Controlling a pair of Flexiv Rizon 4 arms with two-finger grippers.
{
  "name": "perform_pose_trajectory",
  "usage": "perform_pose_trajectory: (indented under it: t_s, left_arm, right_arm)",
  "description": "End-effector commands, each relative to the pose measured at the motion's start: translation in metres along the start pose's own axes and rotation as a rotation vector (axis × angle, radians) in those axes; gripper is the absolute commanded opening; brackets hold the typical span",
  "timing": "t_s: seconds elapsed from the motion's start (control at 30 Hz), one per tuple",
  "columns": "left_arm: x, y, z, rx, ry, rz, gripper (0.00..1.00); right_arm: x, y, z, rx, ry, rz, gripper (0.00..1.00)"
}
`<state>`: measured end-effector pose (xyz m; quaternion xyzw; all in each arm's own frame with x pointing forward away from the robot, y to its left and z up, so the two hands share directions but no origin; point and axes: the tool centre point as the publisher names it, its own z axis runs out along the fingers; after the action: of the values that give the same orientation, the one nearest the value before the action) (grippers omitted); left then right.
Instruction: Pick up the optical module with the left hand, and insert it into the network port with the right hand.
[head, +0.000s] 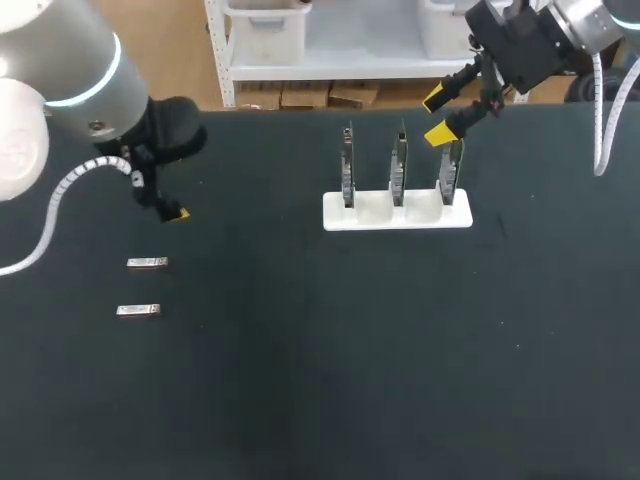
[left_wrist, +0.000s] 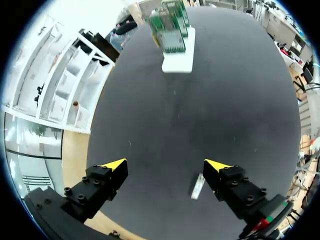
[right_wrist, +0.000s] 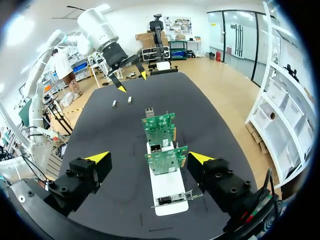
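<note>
My left pincer (left_wrist: 165, 167) hung open well left of the white stand (head: 375, 212), the optical module (left_wrist: 197, 186) lying beside one finger, not between both, so descending there risked knocking it askew; my right pincer (head: 440, 115) hovered open over that stand.

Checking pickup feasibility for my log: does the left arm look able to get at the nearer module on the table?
Probably yes. The left claw hangs open close over the module, which lies flat by one finger. Nothing lies between them, and the other module lies apart.
</note>
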<state>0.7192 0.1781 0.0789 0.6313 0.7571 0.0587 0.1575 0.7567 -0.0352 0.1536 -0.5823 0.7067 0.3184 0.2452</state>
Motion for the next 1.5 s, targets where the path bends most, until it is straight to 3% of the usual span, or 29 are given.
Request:
perform_pose_trajectory:
  t_s: [0.03,0.17,0.47,0.97,1.17,1.3,1.5]
  left_arm:
    - [0.019,0.000,0.006,0.005,0.066,-0.020,1.00]
    - [0.046,-0.001,0.016,0.035,0.135,-0.051,1.00]
    - [0.080,-0.013,0.038,0.155,0.193,-0.065,1.00]
    - [0.100,-0.039,0.048,0.195,0.209,-0.046,1.00]
    - [0.099,-0.042,0.042,0.170,0.109,-0.054,1.00]
    - [0.096,-0.048,0.038,0.145,0.059,0.006,1.00]
    - [0.096,-0.055,0.037,0.137,0.076,0.052,1.00]
  right_arm:
    - [0.000,0.001,0.000,0.003,0.000,0.000,1.00]
    - [0.000,0.001,0.000,0.003,0.000,0.000,1.00]
    - [0.000,0.001,0.000,0.003,0.000,0.000,1.00]
    - [0.000,0.001,0.000,0.003,0.000,0.000,1.00]
    - [0.000,0.001,0.000,0.003,0.000,0.000,1.00]
    - [0.000,0.001,0.000,0.003,0.000,0.000,1.00]
    - [0.000,0.001,0.000,0.003,0.000,0.000,1.00]
